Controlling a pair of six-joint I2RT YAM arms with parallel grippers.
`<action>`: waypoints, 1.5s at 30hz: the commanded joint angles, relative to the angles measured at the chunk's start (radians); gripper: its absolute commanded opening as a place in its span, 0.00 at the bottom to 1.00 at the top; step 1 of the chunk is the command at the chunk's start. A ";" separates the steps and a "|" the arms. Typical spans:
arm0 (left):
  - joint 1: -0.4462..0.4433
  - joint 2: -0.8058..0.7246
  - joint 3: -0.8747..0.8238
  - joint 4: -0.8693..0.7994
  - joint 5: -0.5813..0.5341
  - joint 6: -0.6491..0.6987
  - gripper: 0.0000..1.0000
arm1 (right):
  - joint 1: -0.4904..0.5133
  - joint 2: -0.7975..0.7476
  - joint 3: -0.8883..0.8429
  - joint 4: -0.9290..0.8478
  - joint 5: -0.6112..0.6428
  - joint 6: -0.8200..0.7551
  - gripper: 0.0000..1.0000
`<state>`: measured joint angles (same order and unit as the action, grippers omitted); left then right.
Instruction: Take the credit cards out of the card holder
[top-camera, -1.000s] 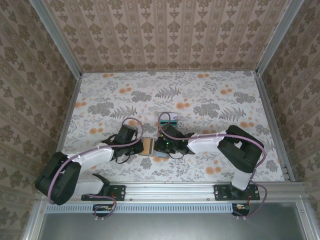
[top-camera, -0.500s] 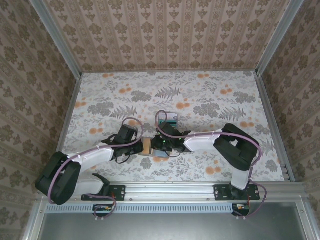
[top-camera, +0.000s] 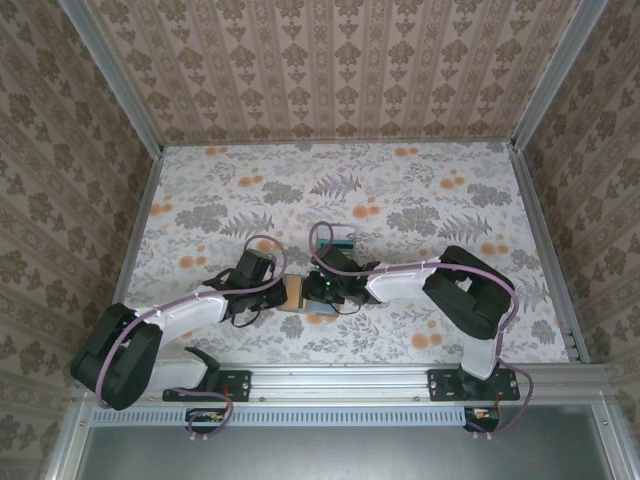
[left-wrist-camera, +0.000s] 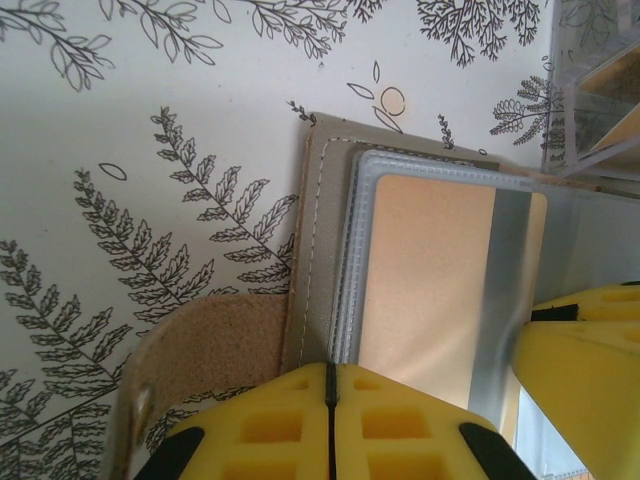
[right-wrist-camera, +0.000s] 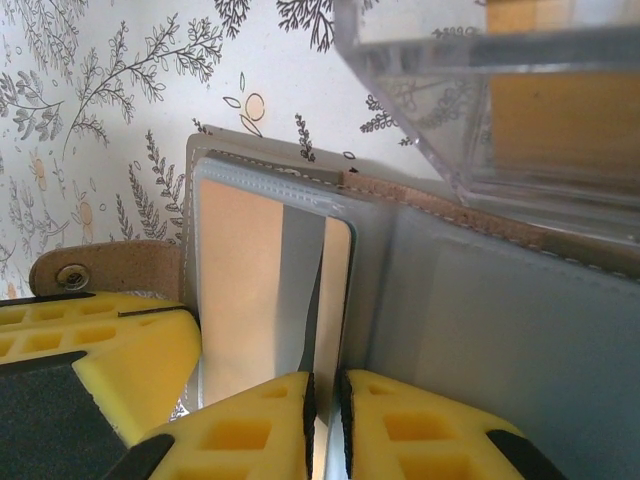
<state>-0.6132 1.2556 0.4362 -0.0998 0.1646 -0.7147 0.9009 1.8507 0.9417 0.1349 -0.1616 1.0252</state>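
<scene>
Left wrist | left claw (left-wrist-camera: 330, 420) clamped on flat taupe card holder (left-wrist-camera: 318, 250) lying open on floral tabletop (left-wrist-camera: 150, 80), likely anchoring it; right wrist | right claw (right-wrist-camera: 325, 420) nearly together, apparently about to pinch gold-tan plastic credit card (right-wrist-camera: 240, 290) to withdraw it

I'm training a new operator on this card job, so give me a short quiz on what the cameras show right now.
1. True or false: the tan card is already out of the card holder.
2. In the left wrist view, the left arm's jaws are: A wide apart; B closed together; C holding a pen.
3. Fill in: the holder's strap ends in a metal ____.
Key: 1 false; 2 B; 3 snap.
</scene>
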 joint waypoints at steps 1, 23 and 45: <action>0.003 0.027 -0.024 -0.056 0.018 -0.005 0.08 | 0.004 0.025 0.010 0.065 -0.040 0.002 0.19; 0.014 0.012 -0.022 -0.106 -0.030 -0.010 0.03 | -0.025 -0.093 -0.125 0.076 0.013 0.024 0.00; 0.010 0.028 -0.021 -0.084 0.001 -0.002 0.00 | -0.025 -0.029 -0.095 0.145 -0.037 -0.004 0.22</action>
<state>-0.6067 1.2556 0.4366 -0.1036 0.1646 -0.7147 0.8734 1.7958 0.8200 0.2718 -0.1864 1.0248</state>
